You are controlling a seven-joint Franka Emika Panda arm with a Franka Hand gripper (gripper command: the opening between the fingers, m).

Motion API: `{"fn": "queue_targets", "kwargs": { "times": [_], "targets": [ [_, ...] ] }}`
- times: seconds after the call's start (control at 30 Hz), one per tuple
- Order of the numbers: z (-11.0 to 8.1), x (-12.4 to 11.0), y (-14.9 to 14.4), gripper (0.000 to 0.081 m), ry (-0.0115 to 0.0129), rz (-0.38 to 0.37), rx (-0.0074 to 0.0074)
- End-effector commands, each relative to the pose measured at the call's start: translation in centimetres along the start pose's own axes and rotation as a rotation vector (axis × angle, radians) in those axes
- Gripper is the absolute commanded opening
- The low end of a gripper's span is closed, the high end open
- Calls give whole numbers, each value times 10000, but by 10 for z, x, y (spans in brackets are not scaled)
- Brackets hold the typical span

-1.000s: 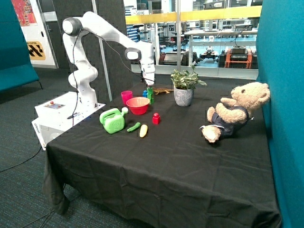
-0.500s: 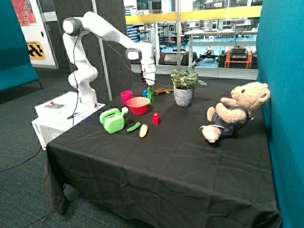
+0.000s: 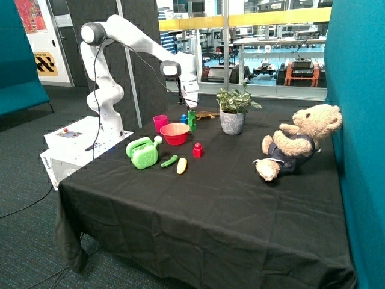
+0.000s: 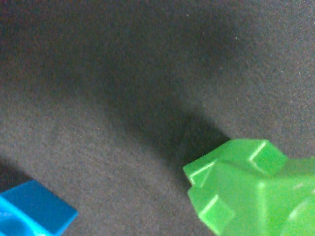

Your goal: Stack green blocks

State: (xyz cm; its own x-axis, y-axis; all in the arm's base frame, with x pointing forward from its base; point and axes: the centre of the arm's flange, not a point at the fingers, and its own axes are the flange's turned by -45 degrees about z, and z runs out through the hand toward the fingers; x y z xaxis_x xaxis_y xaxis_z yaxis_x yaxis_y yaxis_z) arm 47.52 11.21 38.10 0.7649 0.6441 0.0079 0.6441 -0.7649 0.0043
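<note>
Hand: the white Franka arm's two-finger hand [image 3: 190,108] hung just above the green stack; I could not tell whether it was spread or pressed together.
Green blocks: the two small bright-green plastic studded bricks [image 3: 191,121] stood one atop the other on the counter, just behind the red bowl; the wrist view showed a green brick [image 4: 251,189] from close above.
Blue brick: a small blue studded plastic brick [image 3: 183,118] sat just beside the green stack, its corner also showing in the wrist view [image 4: 32,211].
Red bowl: the round red plastic bowl [image 3: 174,133] sat open-side up; its inside could not be made out.
Pink cup: a small pink plastic cup [image 3: 160,123] stood upright near the bowl, contents not visible.
Plant pot: a grey patterned pot [image 3: 232,122] held a leafy green plant.
Counter: the black-clothed counter [image 3: 216,198] also carried a light-green toy watering can [image 3: 142,152] and a small red studded brick [image 3: 197,150].
</note>
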Motion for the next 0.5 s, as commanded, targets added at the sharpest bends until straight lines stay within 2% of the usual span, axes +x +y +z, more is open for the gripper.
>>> {"fn": "queue_targets", "kwargs": {
  "times": [0.0, 0.4, 0.47],
  "targets": [
    [0, 1, 4, 712, -80, 94, 42],
    [4, -2, 8, 765, -80, 144, 42],
    [4, -2, 8, 795, -80, 141, 42]
  ]
}}
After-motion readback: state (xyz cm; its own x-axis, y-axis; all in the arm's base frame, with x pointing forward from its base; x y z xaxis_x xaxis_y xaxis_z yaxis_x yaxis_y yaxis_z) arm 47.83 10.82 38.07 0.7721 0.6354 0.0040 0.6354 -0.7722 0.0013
